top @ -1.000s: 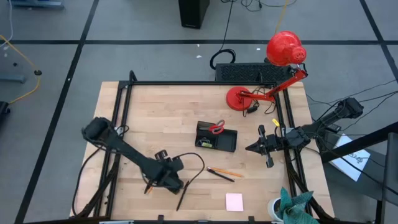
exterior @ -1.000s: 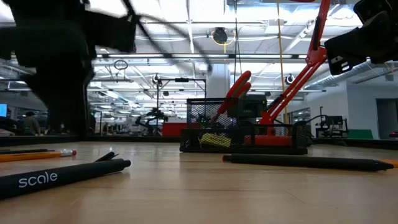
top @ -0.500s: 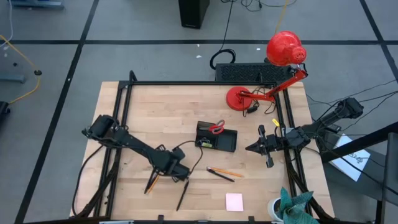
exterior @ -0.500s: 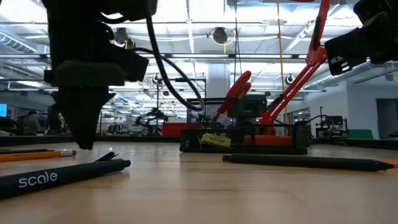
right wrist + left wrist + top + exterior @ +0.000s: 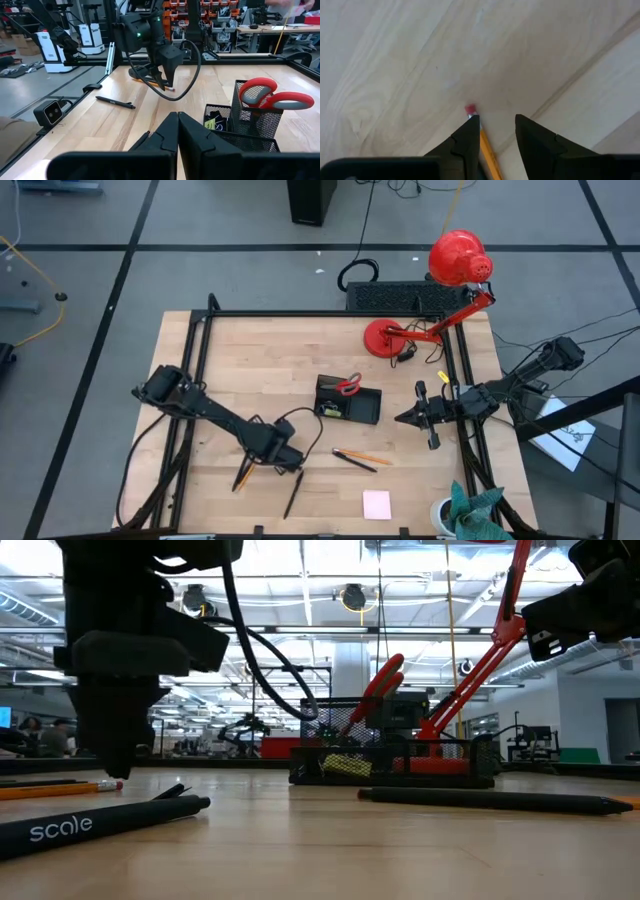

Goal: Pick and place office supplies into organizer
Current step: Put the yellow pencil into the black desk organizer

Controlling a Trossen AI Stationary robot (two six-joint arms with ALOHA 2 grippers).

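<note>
Low in the left half of the high view, the left gripper (image 5: pixel 272 465) is just above the surface (image 5: pixel 290 365) over an orange pencil (image 5: pixel 487 150), which lies on the table below the fingertips, against neither finger; the jaws stand apart and nothing is clamped. An off-centre closing could roll the pencil or pinch only its eraser end, letting it tilt or slip before reaching the organizer (image 5: pixel 347 402) at mid-frame. The right gripper (image 5: pixel 405 418), fingers pressed together, waits at right of centre.

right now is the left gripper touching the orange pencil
Not touching. In the left wrist view the pencil lies below the fingertips of the left gripper, and a gap separates it from both fingers.
</note>
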